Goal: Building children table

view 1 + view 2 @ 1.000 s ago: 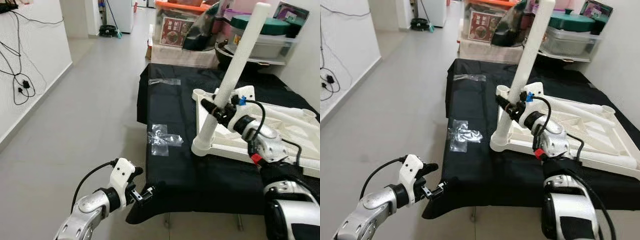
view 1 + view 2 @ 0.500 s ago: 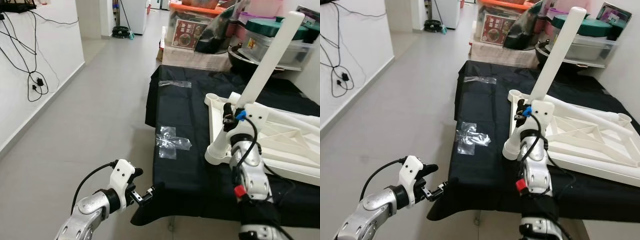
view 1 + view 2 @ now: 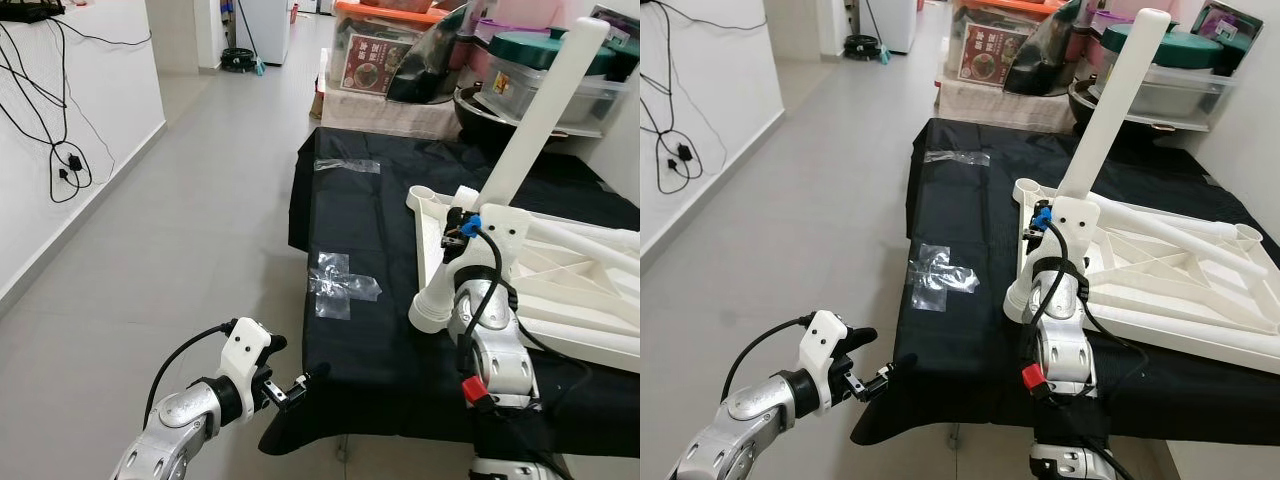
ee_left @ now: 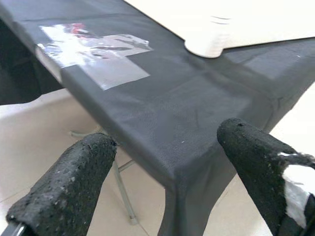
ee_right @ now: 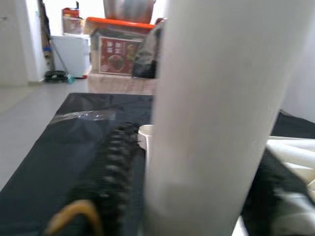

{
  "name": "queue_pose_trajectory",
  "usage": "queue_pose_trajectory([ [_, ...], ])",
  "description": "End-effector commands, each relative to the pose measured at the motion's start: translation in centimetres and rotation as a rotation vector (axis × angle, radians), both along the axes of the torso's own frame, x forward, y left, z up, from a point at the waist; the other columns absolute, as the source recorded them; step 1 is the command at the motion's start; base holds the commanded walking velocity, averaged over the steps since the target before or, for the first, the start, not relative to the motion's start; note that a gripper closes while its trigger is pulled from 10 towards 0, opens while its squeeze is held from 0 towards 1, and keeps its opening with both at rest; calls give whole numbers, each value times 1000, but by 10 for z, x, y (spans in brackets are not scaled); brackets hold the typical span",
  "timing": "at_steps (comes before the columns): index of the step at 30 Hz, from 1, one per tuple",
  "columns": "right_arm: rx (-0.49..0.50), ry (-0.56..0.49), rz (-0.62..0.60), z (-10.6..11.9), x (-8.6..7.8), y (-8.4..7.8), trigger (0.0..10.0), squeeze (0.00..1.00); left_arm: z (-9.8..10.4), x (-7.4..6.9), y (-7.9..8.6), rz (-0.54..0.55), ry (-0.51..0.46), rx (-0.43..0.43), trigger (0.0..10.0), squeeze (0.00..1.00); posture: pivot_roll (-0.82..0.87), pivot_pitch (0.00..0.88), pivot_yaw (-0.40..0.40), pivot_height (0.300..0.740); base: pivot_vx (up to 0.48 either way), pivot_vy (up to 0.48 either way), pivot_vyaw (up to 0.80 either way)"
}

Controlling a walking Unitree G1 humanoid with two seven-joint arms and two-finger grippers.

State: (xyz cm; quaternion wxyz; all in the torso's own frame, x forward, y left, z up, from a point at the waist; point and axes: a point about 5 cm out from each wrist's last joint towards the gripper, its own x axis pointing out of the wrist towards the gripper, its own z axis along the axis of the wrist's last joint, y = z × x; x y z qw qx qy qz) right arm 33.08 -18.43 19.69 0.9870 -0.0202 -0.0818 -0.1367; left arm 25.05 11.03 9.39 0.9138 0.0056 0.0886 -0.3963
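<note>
The right gripper (image 3: 456,232) was clamped around the white table leg (image 3: 535,113), which rose tilted from the corner socket of the upside-down white children's table frame (image 3: 575,285) at centre right, on the black cloth (image 3: 365,230). The left gripper (image 3: 298,385) hung at lower left, fingers (image 4: 74,182) spread wide, by the cloth's corner.

A pale grey tiled floor (image 3: 190,190) runs down a hallway, glossy under even indoor light. On the left stands a white wall (image 3: 60,210) with black cables (image 3: 62,150) dangling along it. A worktop draped in black cloth (image 3: 360,330) bears strips of clear tape (image 3: 340,285). Beyond it, stacked plastic storage boxes (image 3: 375,55) and a white appliance (image 3: 262,25) stand at the far end.
</note>
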Motion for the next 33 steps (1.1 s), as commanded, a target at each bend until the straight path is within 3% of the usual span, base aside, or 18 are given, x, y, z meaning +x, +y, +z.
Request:
queue_pose_trajectory([
  [1, 5, -1, 64, 0, 0, 4, 10000, 1000, -3, 0, -2, -8, 13, 7, 10000, 0, -13, 0, -124, 740, 0, 0, 0],
  [3, 14, -11, 120, 3, 1, 7, 10000, 1000, -3, -1, -2, -8, 13, 6, 10000, 0, -11, 0, -122, 740, 0, 0, 0],
  [4, 4, -25, 178, 6, 4, 9, 10000, 0, -3, -1, -2, -8, 14, 6, 10000, 0, -11, 0, -121, 740, 0, 0, 0],
  [8, -9, -92, 394, 25, 12, 10, 10000, 0, -3, -1, -2, -10, 14, 7, 10000, 0, -13, 0, -118, 740, 0, 0, 0],
  [9, -9, -92, 394, 25, 12, 10, 10000, 0, -3, -1, -2, -10, 14, 7, 10000, 0, -13, 0, -118, 740, 0, 0, 0],
  [10, -53, -86, 493, 27, 16, 6, 10000, 0, -3, -1, -2, -11, 14, 10, 10000, 0, -12, 0, -118, 740, 0, 0, 0],
  [13, -123, -46, 582, 27, 24, -7, 10000, 0, -3, 0, -2, -13, 13, 12, 10000, 0, -11, 0, -121, 740, 0, 0, 0],
  [17, -202, 45, 607, 18, 35, -24, 10000, 0, -3, 1, -2, -13, 10, 11, 10000, 0, -2, 0, -128, 740, 0, 0, 0],
  [21, -244, 101, 650, 14, 41, -29, 10000, 0, -2, 1, -3, -11, 8, 12, 10000, 0, 9, 0, -134, 740, 0, 0, 0],
  [22, -258, 122, 712, 16, 46, -28, 5922, 0, -2, 1, -1, -5, 7, 15, 10000, 0, 16, 0, -137, 740, 0, 0, 0],
  [23, -258, 122, 712, 16, 46, -28, 5922, 0, -2, 1, -1, -5, 7, 15, 10000, 0, 16, 0, -137, 740, 0, 0, 0],
  [24, -265, 129, 740, 18, 49, -29, 3412, 0, -2, 1, 1, -1, 6, 17, 10000, 0, 21, 0, -140, 740, 0, 0, 0],
  [27, -267, 134, 753, 18, 50, -29, 2549, 0, -2, 0, 1, 1, 5, 18, 10000, 0, 22, 0, -140, 740, 0, 0, 0],
  [28, -274, 143, 760, 18, 51, -31, 1098, 0, -2, 0, 1, 2, 5, 19, 10000, 0, 22, 0, -140, 740, 0, 0, 0],
  [29, -274, 143, 760, 18, 51, -31, 1098, 0, -2, 0, 1, 2, 5, 19, 10000, 0, 22, 0, -140, 740, 0, 0, 0],
  [30, -272, 145, 767, 19, 52, -32, 0, 0, -2, 0, 2, 2, 5, 19, 10000, 0, 25, 0, -141, 740, 0, 0, 0],
  [33, -274, 136, 778, 22, 53, -37, 0, 0, -2, 0, 2, 4, 5, 20, 10000, 0, 24, 0, -141, 740, 0, 0, 0],
])
